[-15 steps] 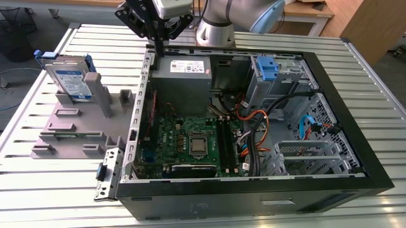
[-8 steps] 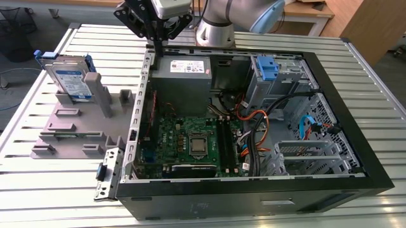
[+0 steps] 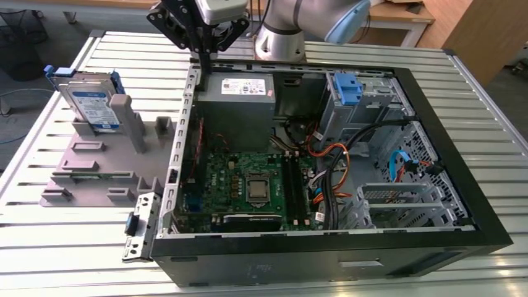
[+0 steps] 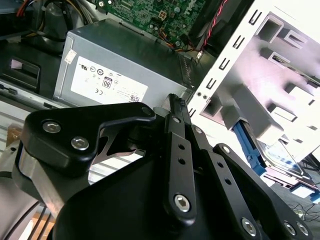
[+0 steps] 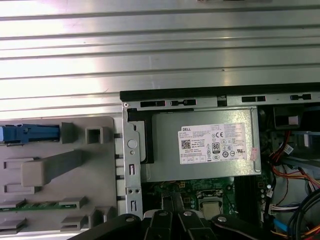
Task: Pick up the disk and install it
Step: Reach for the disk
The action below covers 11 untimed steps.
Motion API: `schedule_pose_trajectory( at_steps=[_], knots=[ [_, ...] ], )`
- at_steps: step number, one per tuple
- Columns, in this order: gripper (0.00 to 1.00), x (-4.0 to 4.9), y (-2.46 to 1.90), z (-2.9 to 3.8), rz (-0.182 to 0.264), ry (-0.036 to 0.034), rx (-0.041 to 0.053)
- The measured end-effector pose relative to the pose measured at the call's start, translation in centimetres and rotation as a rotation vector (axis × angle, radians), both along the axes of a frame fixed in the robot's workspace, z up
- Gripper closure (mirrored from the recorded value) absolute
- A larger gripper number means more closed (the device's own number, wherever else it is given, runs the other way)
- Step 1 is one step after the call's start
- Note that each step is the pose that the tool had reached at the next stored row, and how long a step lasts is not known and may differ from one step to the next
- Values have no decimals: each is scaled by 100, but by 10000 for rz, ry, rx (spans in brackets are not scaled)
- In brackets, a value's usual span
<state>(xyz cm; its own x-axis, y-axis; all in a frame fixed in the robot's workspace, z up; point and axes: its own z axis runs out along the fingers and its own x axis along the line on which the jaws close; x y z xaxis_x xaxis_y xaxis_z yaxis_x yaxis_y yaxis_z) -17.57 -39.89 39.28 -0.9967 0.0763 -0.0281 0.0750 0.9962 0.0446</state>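
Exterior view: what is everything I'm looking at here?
disk: one, silver with blue frame, upright in the holder at the exterior view's left
holder: one, grey, on the table beside the computer case
computer case: one, black, open, on the table
power box: one, grey, inside the case's far end
circuit board: one, green, inside the case
latch: one, blue, inside the case
table: one, silver, slatted
gripper: one, black, shut, empty, above the case's far edge

I have the gripper (image 3: 200,51) hanging point-down, its black fingers (image 4: 180,150) drawn together at the tips. Directly above it sits the grey wrist (image 3: 222,7). Beyond the gripper, toward the exterior view's right, the arm (image 3: 279,34) stands on its silver joint, bending away overhead.
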Motion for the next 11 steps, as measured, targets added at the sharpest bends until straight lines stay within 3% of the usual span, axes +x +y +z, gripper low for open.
schedule_pose_trajectory(
  at_steps=[11],
  knots=[
    [89,-81,0,0,1,-6,0]
  ],
)
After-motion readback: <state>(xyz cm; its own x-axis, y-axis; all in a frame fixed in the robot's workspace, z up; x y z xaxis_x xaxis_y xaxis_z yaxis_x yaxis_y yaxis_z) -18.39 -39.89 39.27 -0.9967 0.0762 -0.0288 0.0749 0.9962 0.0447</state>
